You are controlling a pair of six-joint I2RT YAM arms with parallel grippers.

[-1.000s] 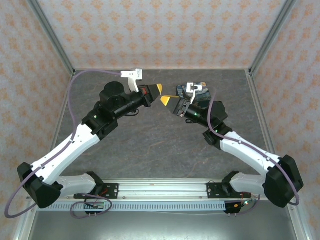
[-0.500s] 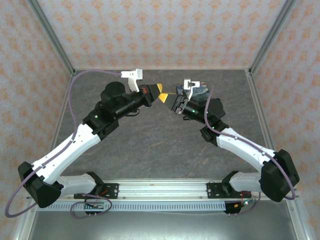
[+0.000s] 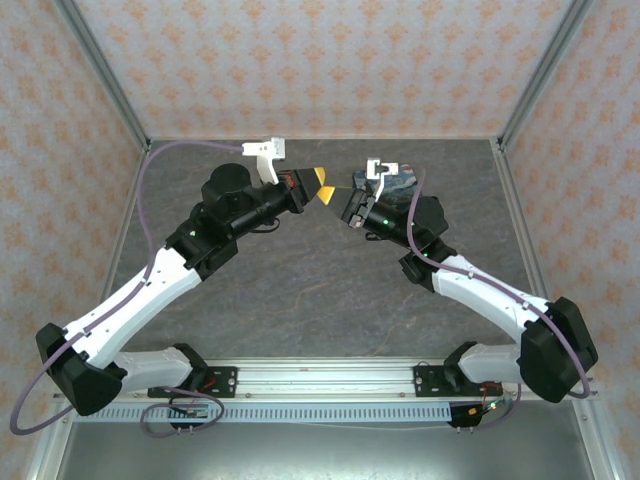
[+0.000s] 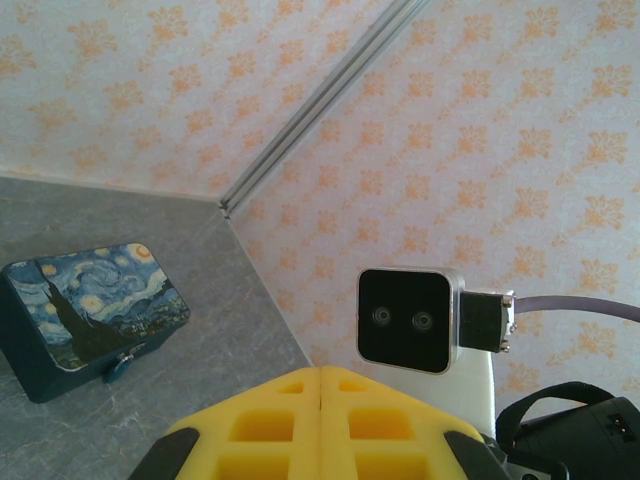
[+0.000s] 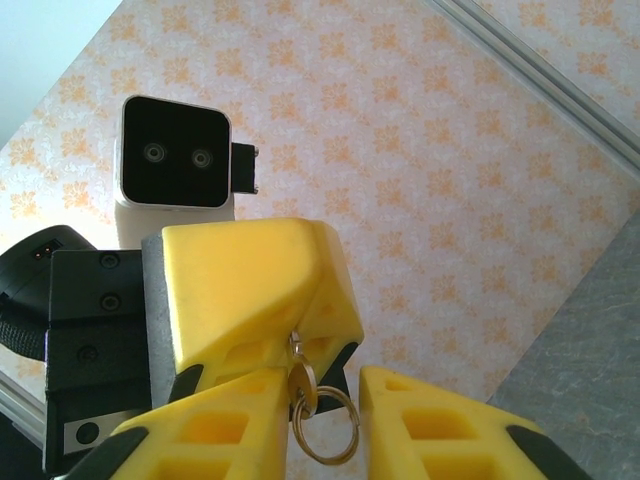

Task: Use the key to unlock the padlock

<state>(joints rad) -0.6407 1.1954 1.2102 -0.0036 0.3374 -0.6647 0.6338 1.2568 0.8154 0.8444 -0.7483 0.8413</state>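
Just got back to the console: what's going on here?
The left gripper has its jaws shut on the key, holding it up off the table. The right gripper faces it, jaws open on either side of the key's ring, gripping nothing yet. The padlock sits untouched at the front of the painted box.

Lab test booth: patterned walls [image 3: 330, 60], aluminium frame [image 3: 545, 70].

in the right wrist view the key [image 5: 297, 378] is mostly buried between the left fingers [image 5: 250, 290], only its head and ring [image 5: 327, 432] hanging out. the right fingers [image 5: 440, 425] are cut off by the bottom edge. from above, the right arm [image 3: 470, 290] covers most of the box [image 3: 402, 186]. the padlock [image 4: 120, 368] is a tiny teal speck, keyhole unreadable.
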